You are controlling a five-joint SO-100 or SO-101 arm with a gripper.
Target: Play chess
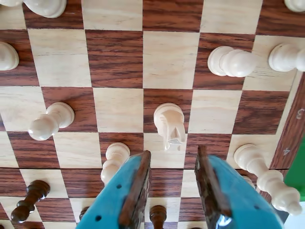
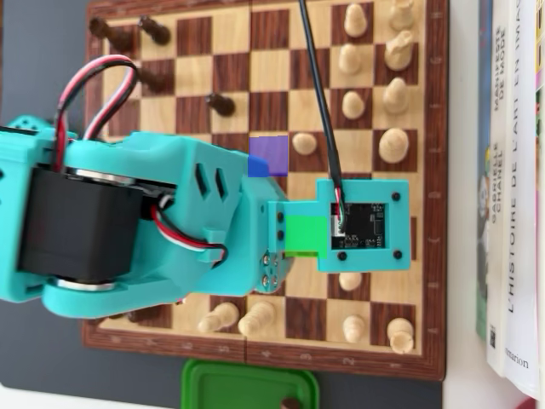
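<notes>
The wooden chessboard (image 1: pixel 119 59) fills the wrist view. My gripper (image 1: pixel 174 156) has teal jaws with brown pads; they are nearly shut, with a narrow gap between them. A white knight (image 1: pixel 170 125) stands just ahead of the fingertips. A white pawn (image 1: pixel 114 161) is beside the left finger and a white bishop (image 1: pixel 267 180) is right of the right finger. A dark pawn (image 1: pixel 157 215) shows low between the jaws. In the overhead view my teal arm (image 2: pixel 170 213) covers the middle of the board (image 2: pixel 268 358), and the gripper is hidden under it.
More white pawns (image 1: pixel 50 120) (image 1: pixel 233 62) stand on the board, and white pieces (image 2: pixel 393 145) line its right side in the overhead view. Dark pieces (image 2: pixel 221 104) stand at the upper left. A green container (image 2: pixel 249 388) lies below the board. Books (image 2: pixel 511 196) lie at the right.
</notes>
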